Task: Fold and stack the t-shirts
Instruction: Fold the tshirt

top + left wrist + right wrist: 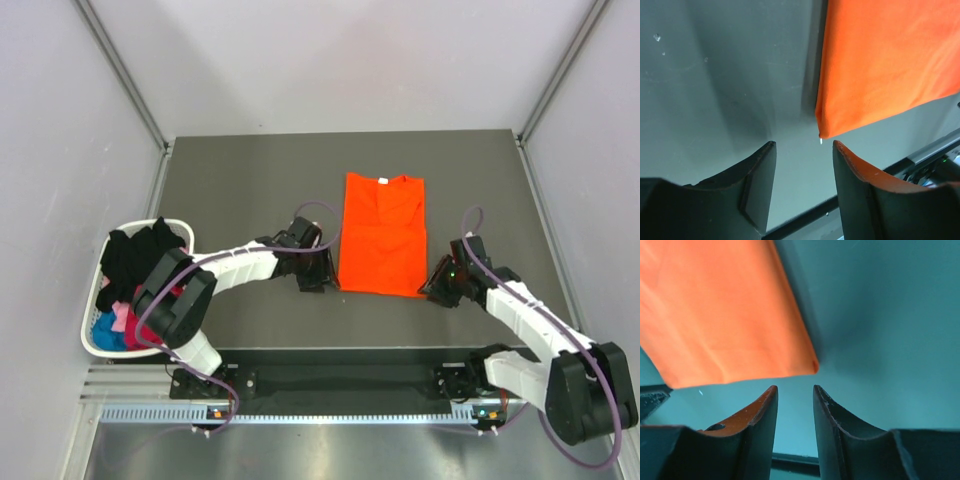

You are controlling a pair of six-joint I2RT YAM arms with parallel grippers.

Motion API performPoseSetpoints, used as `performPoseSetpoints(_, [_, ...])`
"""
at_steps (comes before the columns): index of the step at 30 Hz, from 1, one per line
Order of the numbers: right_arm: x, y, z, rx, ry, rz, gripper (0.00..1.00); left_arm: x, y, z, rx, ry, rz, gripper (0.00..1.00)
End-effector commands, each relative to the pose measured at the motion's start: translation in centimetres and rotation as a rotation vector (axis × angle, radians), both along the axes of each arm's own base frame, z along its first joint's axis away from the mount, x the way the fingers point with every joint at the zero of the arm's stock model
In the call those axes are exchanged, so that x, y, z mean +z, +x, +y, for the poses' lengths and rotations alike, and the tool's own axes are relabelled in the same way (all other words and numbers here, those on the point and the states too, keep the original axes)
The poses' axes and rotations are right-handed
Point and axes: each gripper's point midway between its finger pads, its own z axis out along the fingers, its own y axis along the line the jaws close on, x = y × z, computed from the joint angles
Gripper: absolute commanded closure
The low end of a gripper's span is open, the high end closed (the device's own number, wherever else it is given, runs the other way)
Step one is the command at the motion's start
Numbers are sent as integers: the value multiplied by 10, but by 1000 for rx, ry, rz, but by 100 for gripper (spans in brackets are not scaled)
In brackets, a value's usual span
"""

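We see the orange t-shirt (383, 235) lying flat on the table (250, 190), folded into a long strip. Its long way runs from near us to far from us. The neck and the small white label (382, 180) are at the far end. The short near edge is the one next to our hands.

Our left hand (804, 145) is low at the near left corner of the shirt. The corner lies just ahead of it and a bit to the right, close but not between the fingers (757, 175). They stand apart and hold nothing.

Our right hand (795, 388) is low at the near right corner. That corner lies just ahead and a bit to the left. Its fingers (840, 420) stand apart too, with a smaller gap, and nothing is in them.

So both hands are just as near, one at each near corner. We think the next fold goes along the long way: the near edge should go up and over to the far end. For that, each hand must reach forward and a little inward to pinch its own corner.

The basket (180, 223) sits at the left side of the table. In it we see a black t-shirt (140, 255), a pink t-shirt (122, 315) and a blue t-shirt (105, 330), not folded yet.
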Motion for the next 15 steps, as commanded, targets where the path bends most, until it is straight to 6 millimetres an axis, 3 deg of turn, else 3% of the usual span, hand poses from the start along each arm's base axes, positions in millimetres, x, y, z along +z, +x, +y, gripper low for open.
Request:
performPoseSetpoints(1, [5,8,-16,-120,-34,-54,65,21,14,-13,63,-110,-75,46])
performPoseSetpoints(7, [-2,5,-21,-179,-24,-67,65,6,10,-15,72,-125,-36,48])
performPoseSetpoints(15, [-10,6,-12,-204,50,-91,66,-2,12,-20,88,-136,-18,54])
